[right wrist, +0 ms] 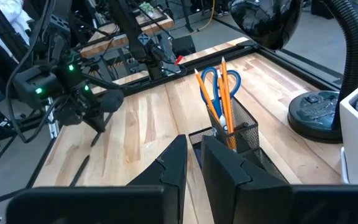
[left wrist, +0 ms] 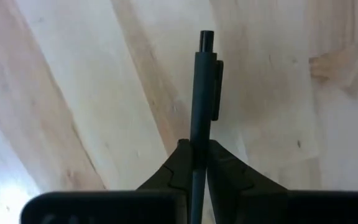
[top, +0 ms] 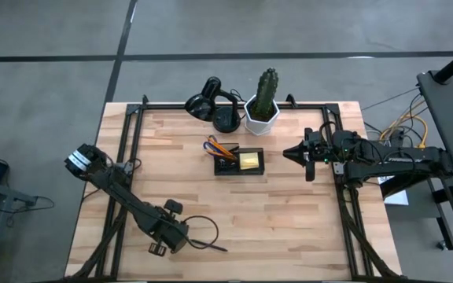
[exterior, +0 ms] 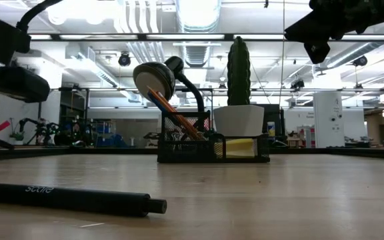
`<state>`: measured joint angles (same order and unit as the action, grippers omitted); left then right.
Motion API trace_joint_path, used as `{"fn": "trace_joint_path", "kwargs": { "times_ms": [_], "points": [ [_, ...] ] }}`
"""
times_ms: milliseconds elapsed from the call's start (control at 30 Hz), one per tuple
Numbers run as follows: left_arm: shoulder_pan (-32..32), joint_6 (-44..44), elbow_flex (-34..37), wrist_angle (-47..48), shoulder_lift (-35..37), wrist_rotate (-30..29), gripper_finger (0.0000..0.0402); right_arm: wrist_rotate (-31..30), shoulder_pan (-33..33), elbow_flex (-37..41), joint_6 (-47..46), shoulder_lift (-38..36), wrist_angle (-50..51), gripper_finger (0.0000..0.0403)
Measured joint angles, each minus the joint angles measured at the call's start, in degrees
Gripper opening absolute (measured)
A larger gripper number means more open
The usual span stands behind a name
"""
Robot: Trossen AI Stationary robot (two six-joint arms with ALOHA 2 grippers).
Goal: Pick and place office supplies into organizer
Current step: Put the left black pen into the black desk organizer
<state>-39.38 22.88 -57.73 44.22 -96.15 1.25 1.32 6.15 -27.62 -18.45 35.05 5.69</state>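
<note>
Most of the job looks done: the organizer (top: 239, 163) sits near the middle of the desk (top: 289, 228), slightly toward the far edge, with the orange pencils (right wrist: 226, 99) and blue-handled scissors (right wrist: 215, 81) standing in one compartment and the yellow sticky-note pad (top: 249, 160) lying in the other. What remains, as far as can be seen, is the pens. The left gripper (top: 181, 236) is down near the desk's near edge, left of centre, with its fingers (left wrist: 224, 173) pinched tight on a thin dark pen (left wrist: 199, 112) that is just off the wood; the pen appears gripped and starting to lift. A second dark pen (right wrist: 81, 169) seems to lie close by on the same stretch of desk. The right gripper (top: 299, 153) waits above the desk just right of the organizer, its fingers nearly together and holding nothing. The carry to the organizer is still ahead.
</note>
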Motion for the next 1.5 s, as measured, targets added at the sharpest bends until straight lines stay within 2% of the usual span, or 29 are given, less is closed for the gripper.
{"fn": "trace_joint_path", "kwargs": {
  "times_ms": [333,700,833,1067,1500],
  "points": [
    [0.31,4.04,-0.04,-0.16,4.72,-1.06,0.0010,0.02,-0.02,0.02,-0.64,0.00,-0.07,0.0038],
    [3.33,9.89,0.02,-4.00,11.50,-11.81,0.0009,0.02,-0.02,0.02,-0.95,0.04,-0.13,0.0038],
    [5.35,9.84,0.02,-7.27,13.54,-13.85,0.0009,0.01,-0.02,0.02,-0.96,0.02,-0.17,0.0038],
    [8.51,8.27,-0.01,-9.06,16.46,-13.68,0.0008,-0.01,-0.02,0.02,-1.10,0.02,-0.17,0.0038],
    [17.63,0.25,-0.01,-22.94,16.51,-15.38,0.0008,-1.49,-0.02,0.02,-1.09,0.00,-0.21,0.0038]
  ]
}}
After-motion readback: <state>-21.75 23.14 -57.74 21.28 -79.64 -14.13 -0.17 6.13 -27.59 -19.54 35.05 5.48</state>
